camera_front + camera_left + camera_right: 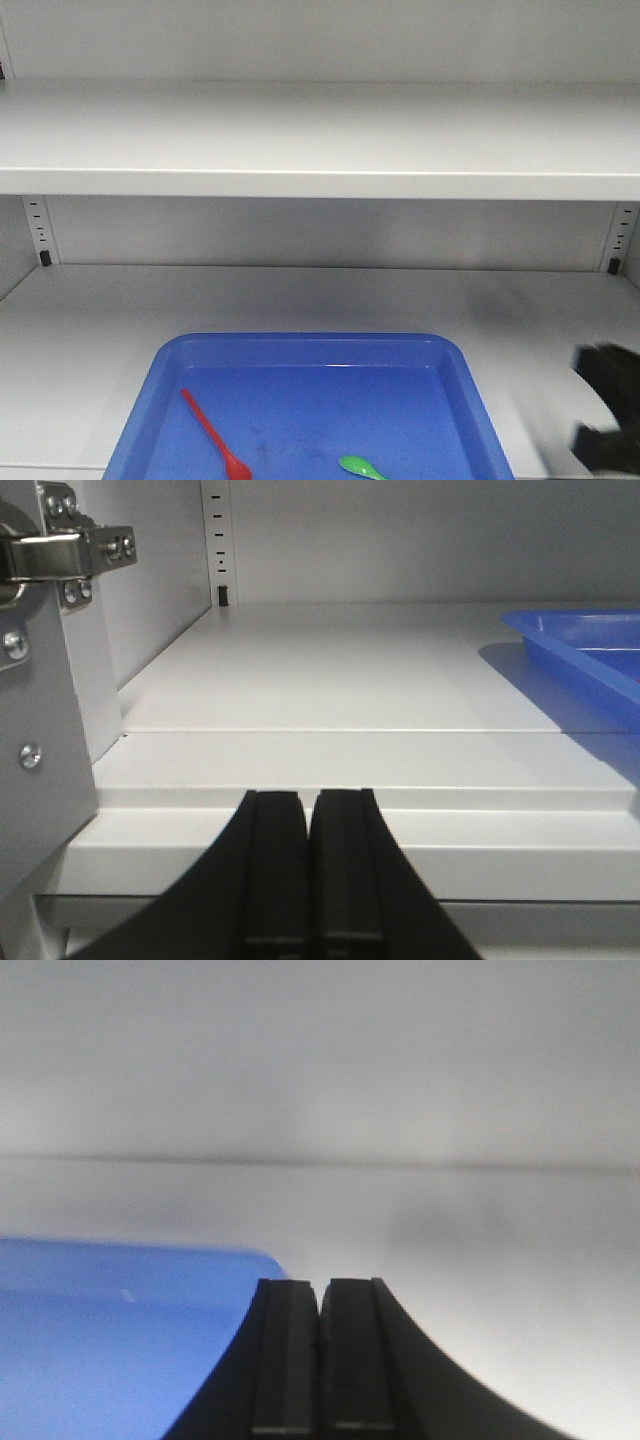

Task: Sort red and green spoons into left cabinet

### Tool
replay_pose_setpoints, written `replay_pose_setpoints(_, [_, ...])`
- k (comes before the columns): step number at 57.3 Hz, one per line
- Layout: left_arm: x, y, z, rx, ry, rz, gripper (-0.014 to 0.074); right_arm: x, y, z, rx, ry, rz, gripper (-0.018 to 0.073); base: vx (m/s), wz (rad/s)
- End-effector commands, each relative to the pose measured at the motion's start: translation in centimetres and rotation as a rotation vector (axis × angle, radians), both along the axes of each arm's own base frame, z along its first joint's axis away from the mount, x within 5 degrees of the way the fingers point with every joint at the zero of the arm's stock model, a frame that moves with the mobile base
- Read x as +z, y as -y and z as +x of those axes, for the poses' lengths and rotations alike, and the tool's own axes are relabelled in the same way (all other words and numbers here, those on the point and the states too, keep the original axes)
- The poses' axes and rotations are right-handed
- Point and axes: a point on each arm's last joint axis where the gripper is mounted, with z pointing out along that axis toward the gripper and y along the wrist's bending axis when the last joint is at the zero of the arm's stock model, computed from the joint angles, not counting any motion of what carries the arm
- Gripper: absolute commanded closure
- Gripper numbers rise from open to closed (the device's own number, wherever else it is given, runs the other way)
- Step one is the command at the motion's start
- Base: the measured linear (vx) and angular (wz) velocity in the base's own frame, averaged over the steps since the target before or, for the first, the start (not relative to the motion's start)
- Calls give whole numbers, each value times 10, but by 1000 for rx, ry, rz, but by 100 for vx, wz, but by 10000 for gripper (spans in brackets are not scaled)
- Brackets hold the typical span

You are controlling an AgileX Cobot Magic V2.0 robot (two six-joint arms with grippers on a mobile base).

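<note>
On tray (160, 372), spoons front-cam only

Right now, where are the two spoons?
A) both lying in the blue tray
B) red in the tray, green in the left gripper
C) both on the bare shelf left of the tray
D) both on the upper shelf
A: in the front view the red spoon and the green spoon both lie on the floor of the blue tray, apart from each other, and neither gripper holds anything.

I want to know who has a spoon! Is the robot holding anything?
Nothing. Both tools, left and right, are shut empty. The red spoon and green spoon lie in the blue tray.
</note>
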Motion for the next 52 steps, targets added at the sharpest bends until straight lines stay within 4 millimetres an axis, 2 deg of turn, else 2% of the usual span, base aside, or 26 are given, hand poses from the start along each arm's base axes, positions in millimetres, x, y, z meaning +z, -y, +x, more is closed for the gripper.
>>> replay_pose_setpoints(1, [10, -1, -1, 6, 96, -13, 603, 2, 8, -25, -36, 110, -29, 568, 0, 0])
replay_pose_setpoints(12, [10, -1, -1, 6, 95, -13, 603, -34, 21, -73, -89, 197, -44, 567, 0, 0])
replay_pose_setpoints(22, [10, -1, -1, 6, 95, -13, 603, -63, 23, -102, -72, 302, -136, 567, 0, 0])
replay_pose_setpoints(29, [10, -1, -1, 6, 95, -13, 603, -87, 23, -113, -52, 319, -145, 567, 0, 0])
replay_pose_setpoints(34, [10, -1, -1, 6, 95, -13, 603, -96, 25, -117, -63, 222, -121, 567, 0, 0])
replay_pose_setpoints(52, [10, -1, -1, 6, 95, -13, 603, -102, 34, -119, -201, 152, -69, 565, 0, 0])
